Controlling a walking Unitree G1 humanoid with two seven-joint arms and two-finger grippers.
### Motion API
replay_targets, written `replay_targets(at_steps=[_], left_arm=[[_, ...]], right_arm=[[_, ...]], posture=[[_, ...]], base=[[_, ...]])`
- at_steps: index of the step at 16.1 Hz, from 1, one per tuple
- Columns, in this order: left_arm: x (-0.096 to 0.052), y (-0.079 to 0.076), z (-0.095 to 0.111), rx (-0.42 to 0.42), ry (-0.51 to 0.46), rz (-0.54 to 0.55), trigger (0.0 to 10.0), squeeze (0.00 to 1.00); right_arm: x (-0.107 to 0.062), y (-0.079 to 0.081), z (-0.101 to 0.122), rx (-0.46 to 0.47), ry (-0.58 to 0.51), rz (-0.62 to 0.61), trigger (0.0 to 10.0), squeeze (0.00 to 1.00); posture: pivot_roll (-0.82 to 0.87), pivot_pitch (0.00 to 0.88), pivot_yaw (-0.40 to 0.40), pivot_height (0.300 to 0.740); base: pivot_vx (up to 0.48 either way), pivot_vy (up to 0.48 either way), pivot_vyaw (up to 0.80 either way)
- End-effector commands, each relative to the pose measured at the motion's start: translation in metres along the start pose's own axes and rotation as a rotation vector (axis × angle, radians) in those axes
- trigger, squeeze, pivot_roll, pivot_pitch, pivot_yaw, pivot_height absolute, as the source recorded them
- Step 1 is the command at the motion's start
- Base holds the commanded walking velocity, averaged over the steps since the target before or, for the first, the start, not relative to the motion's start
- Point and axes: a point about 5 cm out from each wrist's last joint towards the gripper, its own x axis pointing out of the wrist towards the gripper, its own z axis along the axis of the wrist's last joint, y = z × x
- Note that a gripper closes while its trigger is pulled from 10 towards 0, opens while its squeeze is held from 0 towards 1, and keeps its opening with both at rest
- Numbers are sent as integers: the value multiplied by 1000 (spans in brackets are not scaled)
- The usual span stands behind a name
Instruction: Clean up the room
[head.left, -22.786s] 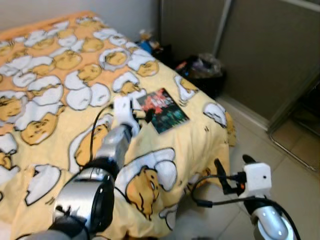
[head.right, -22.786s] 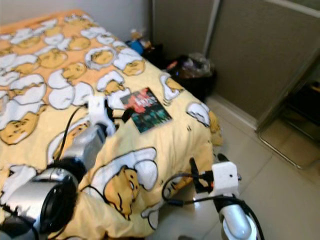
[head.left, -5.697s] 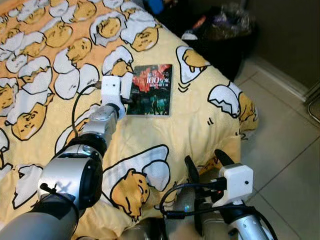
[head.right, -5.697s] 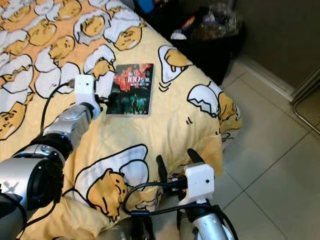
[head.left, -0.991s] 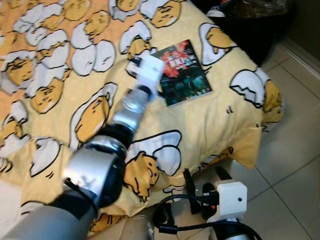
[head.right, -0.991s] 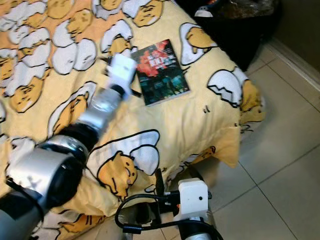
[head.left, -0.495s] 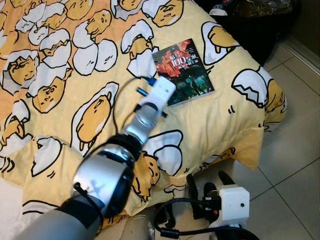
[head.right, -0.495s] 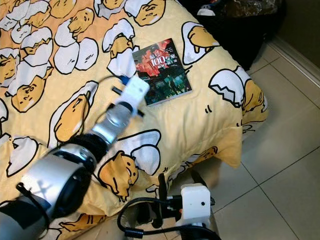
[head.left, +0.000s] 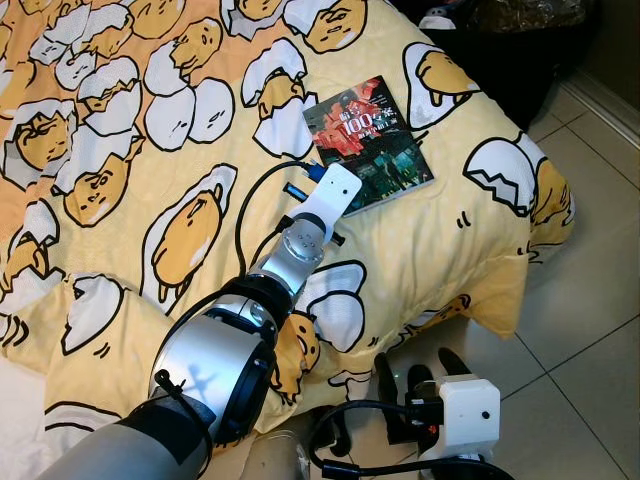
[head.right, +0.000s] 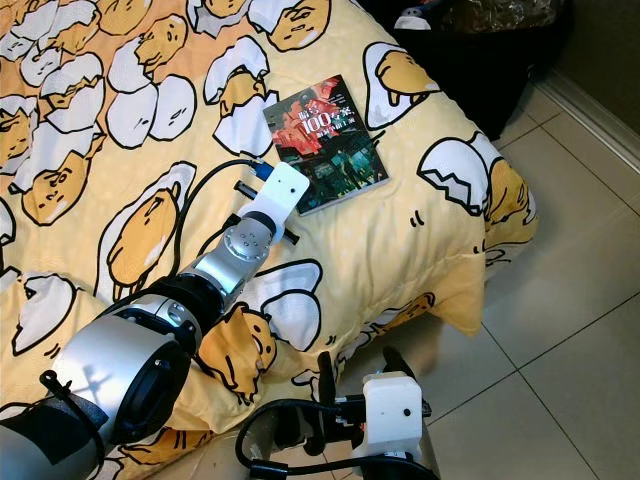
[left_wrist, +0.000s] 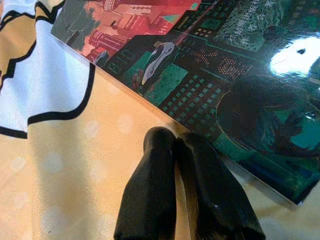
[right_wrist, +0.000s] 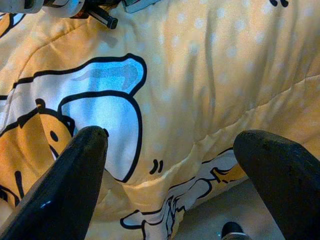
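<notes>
Book (head.left: 369, 142) lies flat on bedspread (head.left: 150, 150), near edge just ahead of left gripper (left_wrist: 174, 141), fingers pressed together, empty; right gripper (right_wrist: 170, 145) spread wide, farther off.

A bed (head.left: 150, 130) under a yellow egg-print quilt (head.left: 460, 250) stood on a tiled floor (head.left: 590, 330); a book (head.left: 368, 142) lay flat near its right corner.

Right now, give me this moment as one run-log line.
left gripper: shut, tips at book edge | book: flat on bed | right gripper: open, idle by bed corner | grasp: not yet
</notes>
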Motion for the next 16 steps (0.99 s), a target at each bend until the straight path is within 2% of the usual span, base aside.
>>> replay_targets(at_steps=[1,10,11,12,14,16], left_arm=[[-4,-3,-18,1,63,-14,10000,0],[-4,-3,-18,1,63,-14,10000,0],[-5,-17,-5,-171,-25,-133,10000,0],[-7,-17,5,-359,-134,-232,10000,0],[-8,1,-4,-434,-143,-222,10000,0],[-9,7,-8,-449,-146,-221,10000,0]], right_arm=[[-3,10,0,25,6,26,10000,0],[-3,10,0,25,6,26,10000,0],[8,0,-1,4,-14,21,10000,0],[26,-17,-1,-23,-42,11,10000,0],[39,-24,1,-39,-63,20,10000,0],[45,-24,2,-47,-72,32,10000,0]], posture=[[-318,330,276,740],[-318,330,276,740],[-234,202,265,740],[-214,174,258,740],[-189,134,247,740],[-179,115,242,740]], base=[[0,0,0],[0,0,0],[0,0,0],[0,0,0],[0,0,0],[0,0,0]])
